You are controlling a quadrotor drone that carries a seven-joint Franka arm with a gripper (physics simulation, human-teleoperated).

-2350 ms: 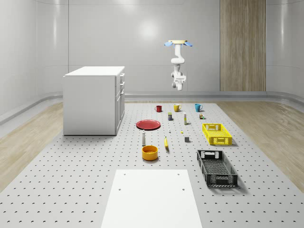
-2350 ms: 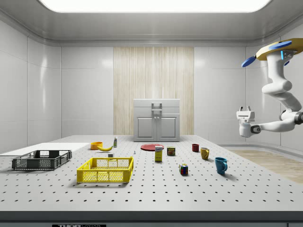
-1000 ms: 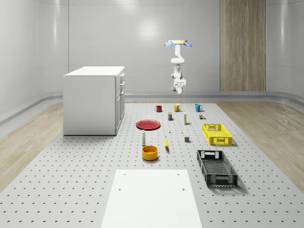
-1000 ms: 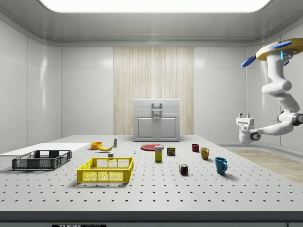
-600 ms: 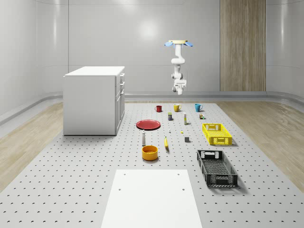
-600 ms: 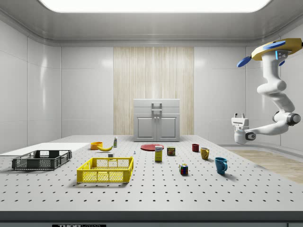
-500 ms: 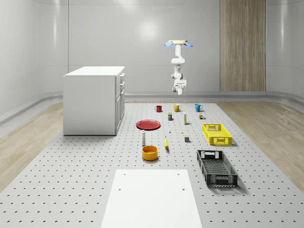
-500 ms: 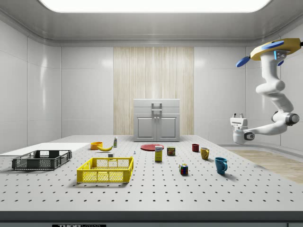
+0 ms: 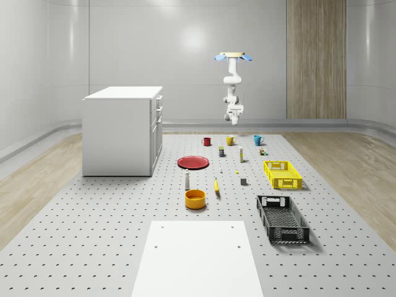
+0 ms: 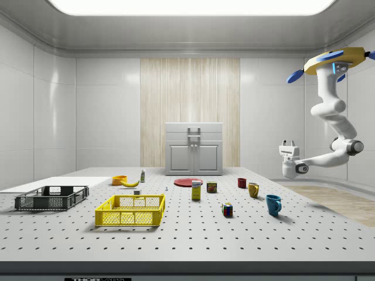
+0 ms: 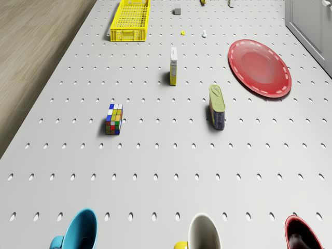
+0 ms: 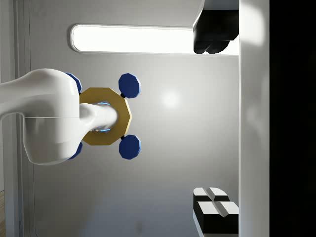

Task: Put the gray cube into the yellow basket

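From the gripper [image 10: 287,144], raised with fingers parted and empty under the hovering drone [image 10: 335,59], the gray cube [image 9: 244,181] is found well apart, at six o'clock in the whole-scene view.

1. The perforated gray table [image 9: 111,235] carries everything; the gripper [image 10: 287,144] hangs high above its far end, near the mugs.
2. Beyond them from it lie the red plate [image 9: 193,162], yellow basket [image 9: 282,174], gray cube [image 9: 244,181] and black crate [image 9: 282,218].

Bright, even overhead ceiling panel [image 10: 187,6]; soft shadows, wall glare.
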